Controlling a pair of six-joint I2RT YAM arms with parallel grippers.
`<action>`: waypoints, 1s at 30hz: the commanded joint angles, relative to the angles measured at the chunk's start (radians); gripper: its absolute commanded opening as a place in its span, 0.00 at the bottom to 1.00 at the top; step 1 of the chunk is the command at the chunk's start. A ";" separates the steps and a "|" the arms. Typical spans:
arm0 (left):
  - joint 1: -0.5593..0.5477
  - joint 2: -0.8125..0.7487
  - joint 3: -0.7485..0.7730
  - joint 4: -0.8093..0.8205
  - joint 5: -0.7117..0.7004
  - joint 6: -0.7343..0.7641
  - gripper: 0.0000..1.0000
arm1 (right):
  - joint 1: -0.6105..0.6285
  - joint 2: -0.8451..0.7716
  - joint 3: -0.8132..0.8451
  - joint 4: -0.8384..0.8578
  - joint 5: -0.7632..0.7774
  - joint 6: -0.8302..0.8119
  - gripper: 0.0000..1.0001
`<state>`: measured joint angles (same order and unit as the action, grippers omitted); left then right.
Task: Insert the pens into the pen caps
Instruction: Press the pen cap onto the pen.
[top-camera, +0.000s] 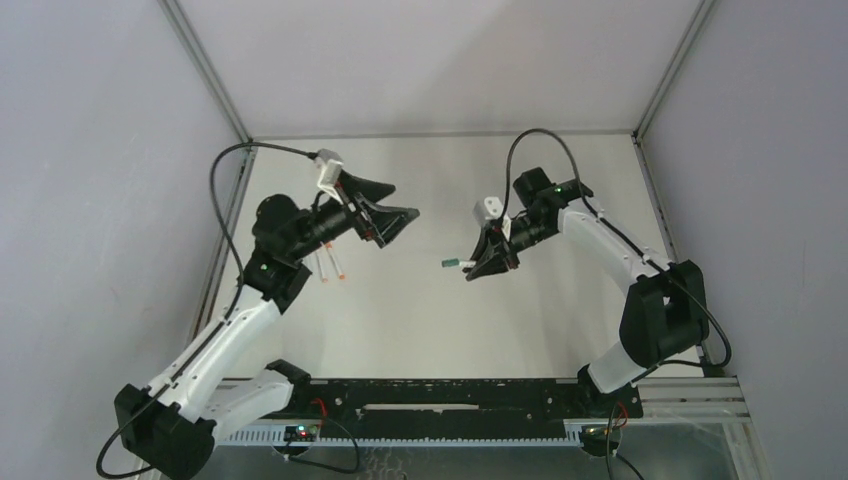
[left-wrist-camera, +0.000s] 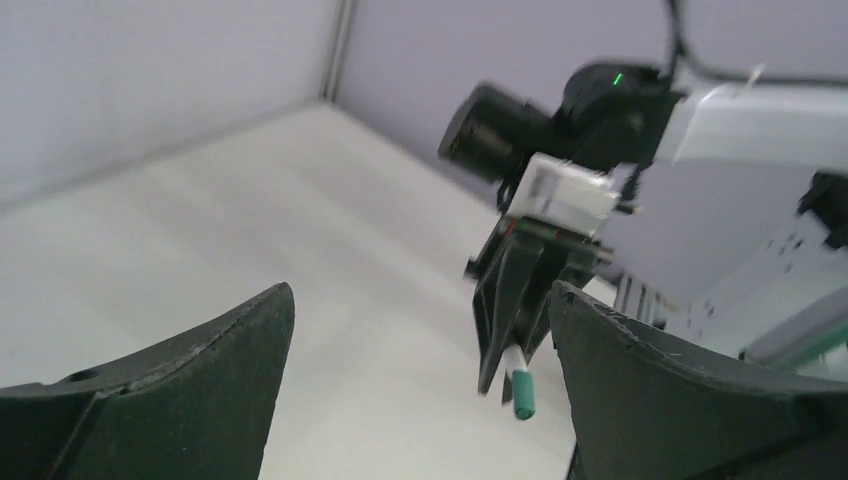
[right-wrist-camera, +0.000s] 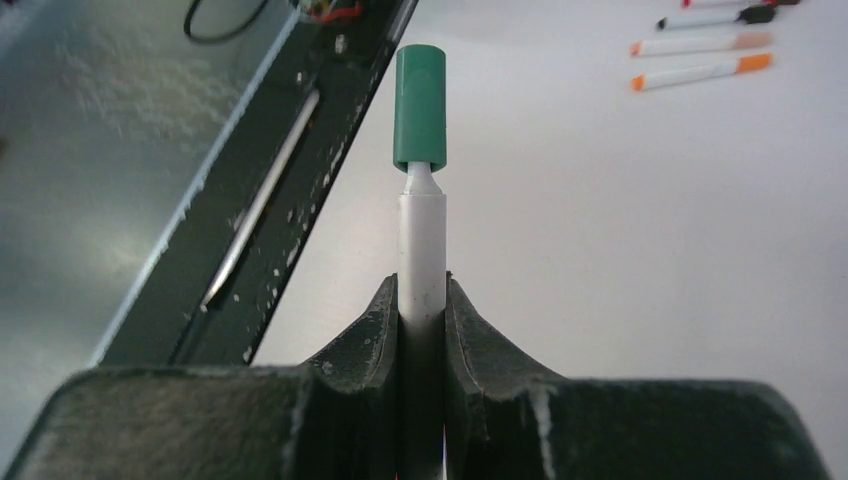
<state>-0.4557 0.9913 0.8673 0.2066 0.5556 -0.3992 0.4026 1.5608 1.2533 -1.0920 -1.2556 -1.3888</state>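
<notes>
Broad white tabletop (top-camera: 420, 320) between wide-open left gripper (top-camera: 405, 200) and right gripper (top-camera: 473, 271) tight around green-capped pen (right-wrist-camera: 422, 235).

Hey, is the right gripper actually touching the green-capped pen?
Touching: the right wrist view shows the right gripper clamped on the green-capped pen, no gap either side.

The bench (top-camera: 440, 330) is a pale, matte white sheet. An orange-capped pen (right-wrist-camera: 700, 73) lies flat on it. Just beside that pen and parallel to it is a pinkish-capped pen (right-wrist-camera: 700, 44). Further from it lies a black-capped pen (right-wrist-camera: 715, 18), and furthest a red pen (right-wrist-camera: 725, 3), cut off by the frame. A black rail (top-camera: 430, 395) along the bench's near edge sits well apart from the orange-capped pen.
</notes>
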 joint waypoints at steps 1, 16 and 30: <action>0.000 -0.011 -0.026 0.309 -0.074 -0.107 1.00 | -0.045 -0.044 0.091 -0.002 -0.168 0.180 0.00; -0.055 0.096 -0.172 1.045 0.118 -0.280 1.00 | -0.111 0.002 0.430 -0.111 -0.339 0.458 0.00; -0.113 0.299 -0.011 1.183 0.158 -0.293 0.93 | -0.074 0.016 0.519 -0.157 -0.368 0.490 0.00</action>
<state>-0.5507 1.2617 0.7677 1.3113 0.6949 -0.6827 0.3065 1.5738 1.7489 -1.2282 -1.5440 -0.9173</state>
